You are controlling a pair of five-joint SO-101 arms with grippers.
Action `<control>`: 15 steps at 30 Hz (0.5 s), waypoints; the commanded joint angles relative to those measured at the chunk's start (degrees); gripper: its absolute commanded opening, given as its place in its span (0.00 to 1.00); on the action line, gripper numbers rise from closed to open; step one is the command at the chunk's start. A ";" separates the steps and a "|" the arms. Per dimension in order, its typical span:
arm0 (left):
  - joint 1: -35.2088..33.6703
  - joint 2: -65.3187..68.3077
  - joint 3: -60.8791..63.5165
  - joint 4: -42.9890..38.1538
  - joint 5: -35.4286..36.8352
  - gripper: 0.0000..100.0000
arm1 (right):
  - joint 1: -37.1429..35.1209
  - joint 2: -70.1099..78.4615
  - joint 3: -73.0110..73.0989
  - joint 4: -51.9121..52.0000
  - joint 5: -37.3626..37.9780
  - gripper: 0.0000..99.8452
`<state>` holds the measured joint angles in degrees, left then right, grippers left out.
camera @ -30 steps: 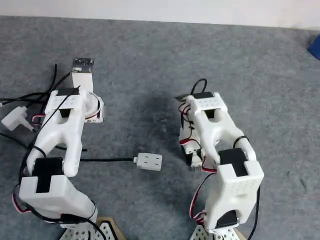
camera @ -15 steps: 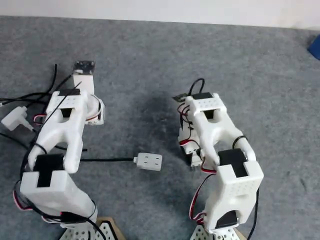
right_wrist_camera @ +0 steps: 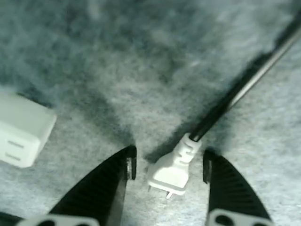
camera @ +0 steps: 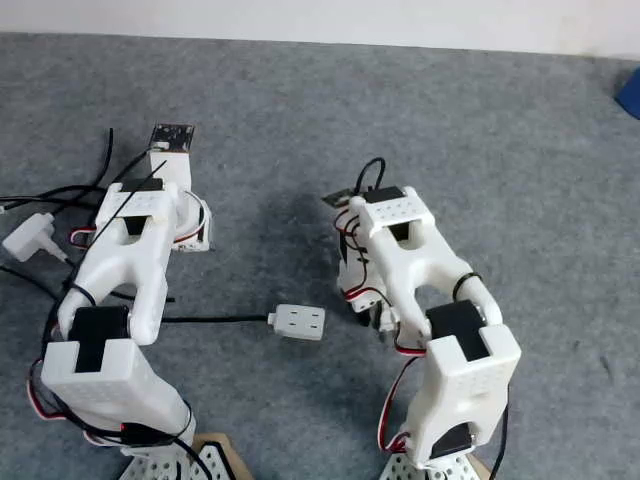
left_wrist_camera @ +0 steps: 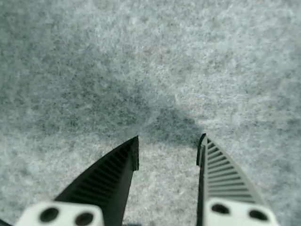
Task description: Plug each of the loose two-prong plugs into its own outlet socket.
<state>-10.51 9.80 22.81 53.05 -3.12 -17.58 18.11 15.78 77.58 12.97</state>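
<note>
Since approx. 1 s ago the right arm (camera: pixel 405 240) has swung a little toward the socket block (camera: pixel 298 322), its wrist now closer to the middle of the desk (camera: pixel 500 150). The left arm (camera: pixel 130 260) has barely shifted and the block hasn't moved.

High view: the socket block lies flat between the two arms, slots facing up, w/ a black cord (camera: pixel 215 320) running off under the left arm. A second white plug (camera: pixel 28 238) sits near the desk's left edge among black cables, just beside the left arm and well apart from the block.

Left wrist view: left end effector (left_wrist_camera: pixel 168 150) is open, w/ both fingers (left_wrist_camera: pixel 113 181) spread over bare grey surface and nothing between them.

Right wrist view: right end effector (right_wrist_camera: pixel 169 162) is open too. The white two-prong plug (right_wrist_camera: pixel 170 172) lies on the desk in the gap between the fingers (right_wrist_camera: pixel 101 188), not gripped, prongs pointing back toward the camera, and its black lead (right_wrist_camera: pixel 235 92) runs away from the arm. The socket block (right_wrist_camera: pixel 21 129) sits near, off to one side – plug and block are apart.
</note>
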 commanded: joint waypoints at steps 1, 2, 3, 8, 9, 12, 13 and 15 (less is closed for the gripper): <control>0.92 -0.48 -2.07 -0.70 0.26 0.21 | 0.31 -2.07 -0.04 -3.91 -1.93 0.26; 0.92 -0.48 -2.07 -0.70 0.26 0.21 | 0.40 -1.98 0.04 -4.62 -2.11 0.26; 0.92 -0.48 -2.07 -0.70 0.26 0.21 | 0.48 -1.89 0.13 -5.32 -2.11 0.26; 0.92 -0.48 -2.07 -0.62 0.26 0.21 | 1.01 -1.98 -0.04 -8.66 -5.27 0.26; 0.92 -0.48 -2.07 -0.62 0.26 0.21 | 1.10 -1.98 -0.04 -9.71 -5.27 0.26; 0.92 -0.48 -2.07 -0.53 0.26 0.21 | 1.19 -1.98 0.04 -11.74 -5.27 0.26; 0.92 -0.48 -2.07 -0.53 0.26 0.21 | 1.19 -1.98 0.04 -12.26 -5.27 0.26; 0.92 -0.48 -2.07 -0.53 0.26 0.21 | 1.19 -1.98 0.04 -12.79 -5.01 0.26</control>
<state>-10.51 9.80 22.81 53.05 -3.12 -17.76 18.11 16.31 69.49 7.78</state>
